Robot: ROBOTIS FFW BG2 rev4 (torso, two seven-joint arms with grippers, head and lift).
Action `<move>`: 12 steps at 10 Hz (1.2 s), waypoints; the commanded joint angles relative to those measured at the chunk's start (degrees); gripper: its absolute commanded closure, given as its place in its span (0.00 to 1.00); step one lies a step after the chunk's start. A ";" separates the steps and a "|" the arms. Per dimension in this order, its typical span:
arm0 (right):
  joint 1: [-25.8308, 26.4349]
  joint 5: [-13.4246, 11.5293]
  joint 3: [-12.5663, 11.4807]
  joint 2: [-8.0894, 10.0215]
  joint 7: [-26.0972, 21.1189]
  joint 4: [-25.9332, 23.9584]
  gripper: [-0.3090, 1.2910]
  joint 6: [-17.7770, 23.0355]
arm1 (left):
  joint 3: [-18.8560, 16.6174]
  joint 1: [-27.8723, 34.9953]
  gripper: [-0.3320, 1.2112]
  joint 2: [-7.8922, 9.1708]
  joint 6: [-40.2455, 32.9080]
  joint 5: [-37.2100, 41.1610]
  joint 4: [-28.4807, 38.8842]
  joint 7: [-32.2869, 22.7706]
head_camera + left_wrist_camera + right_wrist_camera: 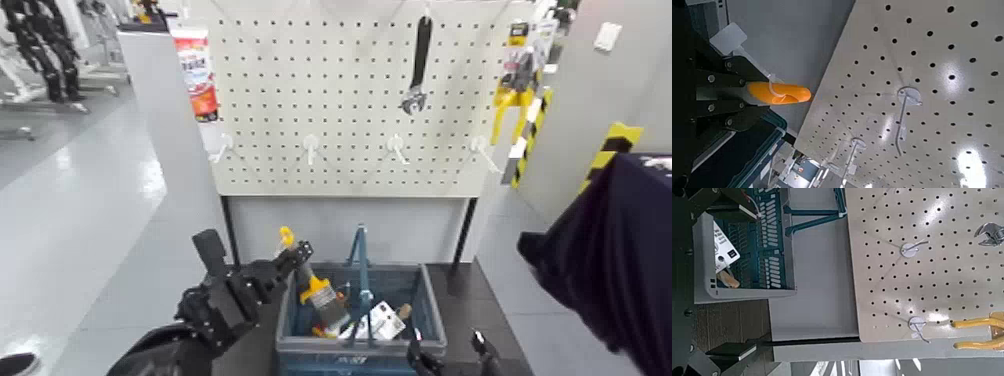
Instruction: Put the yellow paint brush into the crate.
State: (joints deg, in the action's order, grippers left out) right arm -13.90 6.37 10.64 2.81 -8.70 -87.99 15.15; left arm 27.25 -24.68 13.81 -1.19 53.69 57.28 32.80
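Your left gripper is clamped on the yellow paint brush at the crate's left rim, long axis slanting, handle tip up-left, bristles down into the crate. Inside, beside the crate's handle bar, sits a white box. Past the crate's near-right corner, your right gripper waits, fingers spread. Behind the crate stands the pegboard.

Bright, even indoor light glares off the pegboard.
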 commanded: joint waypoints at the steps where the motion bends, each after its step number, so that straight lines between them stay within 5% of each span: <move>1: 0.10 0.13 0.17 0.00 0.00 0.19 0.28 0.15 | 3.78 -2.13 0.99 -0.80 1.01 4.93 -3.58 -0.54; 3: 0.19 0.31 0.17 0.00 0.09 0.28 0.28 0.23 | 5.80 -3.36 0.93 -1.15 2.95 7.30 -4.28 -1.51; 7: 0.19 0.49 0.00 0.00 0.09 0.28 0.28 0.50 | 7.73 -3.62 0.26 -0.97 1.72 8.44 -2.17 -2.48; 9: 0.10 0.49 -0.09 0.09 0.09 0.19 0.28 0.50 | 7.12 -2.92 0.24 -0.53 0.22 7.30 0.46 -4.32; 12: 0.02 0.57 -0.18 0.09 0.09 0.19 0.28 0.59 | 0.53 -0.10 0.24 -0.01 -0.13 -3.07 7.05 -8.19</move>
State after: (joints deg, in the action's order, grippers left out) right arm -13.85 6.88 10.46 2.90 -8.61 -87.80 15.73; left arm 29.18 -25.49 13.70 -1.22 52.84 62.99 24.64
